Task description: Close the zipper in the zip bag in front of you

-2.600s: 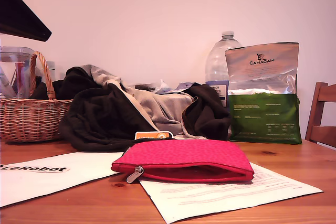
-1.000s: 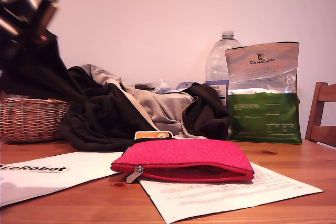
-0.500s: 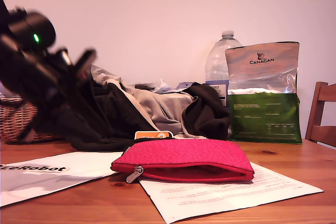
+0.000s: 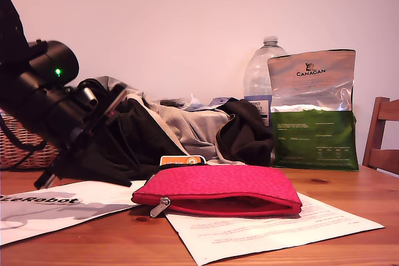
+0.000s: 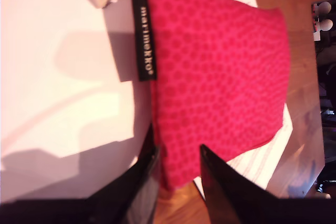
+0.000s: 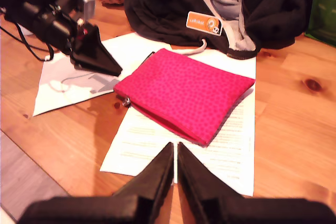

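Observation:
The pink-red zip bag (image 4: 218, 186) lies flat on a printed sheet on the wooden table. Its zipper (image 4: 230, 207) gapes along the near edge, and the silver pull tab (image 4: 161, 207) sits at the end toward the exterior view's left. The tab (image 6: 126, 101) also shows in the second wrist view. My first arm (image 4: 56, 110) reaches down from the exterior view's left. My first gripper (image 5: 178, 166) is open just above the bag's corner near the black label (image 5: 144, 38). My second gripper (image 6: 174, 148) hangs shut, well short of the bag (image 6: 184, 93).
Behind the bag lie a black-and-grey jacket (image 4: 181, 129) and an orange tag (image 4: 182, 161). A wicker basket (image 4: 19, 147) stands at the exterior view's left. A water bottle (image 4: 262, 79), a Canagan bag (image 4: 313, 110) and a chair (image 4: 383, 135) are at its right. A LeRobot sheet (image 4: 56, 207) lies nearby.
My first arm has swung down from the exterior view's upper left towards the bag's tab end. The bag and its zipper have not moved.

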